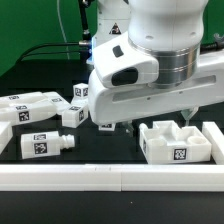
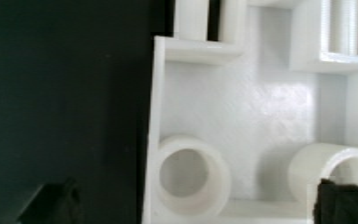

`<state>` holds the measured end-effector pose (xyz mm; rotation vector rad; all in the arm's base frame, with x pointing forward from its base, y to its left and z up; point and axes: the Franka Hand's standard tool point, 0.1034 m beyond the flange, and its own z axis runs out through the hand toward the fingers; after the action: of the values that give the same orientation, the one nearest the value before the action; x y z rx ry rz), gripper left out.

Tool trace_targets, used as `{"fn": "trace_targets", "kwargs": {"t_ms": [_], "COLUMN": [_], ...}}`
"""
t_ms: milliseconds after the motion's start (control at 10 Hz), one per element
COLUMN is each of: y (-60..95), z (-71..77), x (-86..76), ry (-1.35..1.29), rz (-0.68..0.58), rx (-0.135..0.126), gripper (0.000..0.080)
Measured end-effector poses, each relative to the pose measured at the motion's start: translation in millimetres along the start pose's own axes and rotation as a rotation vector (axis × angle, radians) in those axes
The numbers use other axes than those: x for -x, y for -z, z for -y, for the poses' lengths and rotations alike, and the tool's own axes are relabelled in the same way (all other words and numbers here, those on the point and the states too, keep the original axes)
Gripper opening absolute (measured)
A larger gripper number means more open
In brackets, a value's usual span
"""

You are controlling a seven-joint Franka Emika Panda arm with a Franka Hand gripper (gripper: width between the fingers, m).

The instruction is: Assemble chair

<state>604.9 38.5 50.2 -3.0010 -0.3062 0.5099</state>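
Black tabletop carries the chair's loose white parts. In the exterior view, a tagged slab lies at 9 o'clock from the gripper, a pegged leg at 8 o'clock, and a boxy seat piece at 4 o'clock. The gripper's 2 fingers stand wide apart, holding nothing, over a white panel with round sockets. If the descent is off-centre, 1 finger could land on the panel's edge and shove or tip it rather than straddle it.
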Motion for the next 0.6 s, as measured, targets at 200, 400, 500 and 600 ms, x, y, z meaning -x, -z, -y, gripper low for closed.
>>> {"fn": "trace_targets", "kwargs": {"t_ms": [200, 400, 500, 600], "y": [-1.2, -2.5, -7.8, -14.4], "z": [-0.1, -0.6, -3.4, -2.8], "x": [0.2, 0.0, 1.6, 10.0], "ry": [0.000, -0.003, -0.016, -0.018], "rz": [0.002, -0.002, -0.037, -0.060], "rx": [0.000, 0.000, 0.010, 0.016], "gripper": [0.0649, 0.0649, 0.0649, 0.0649]}}
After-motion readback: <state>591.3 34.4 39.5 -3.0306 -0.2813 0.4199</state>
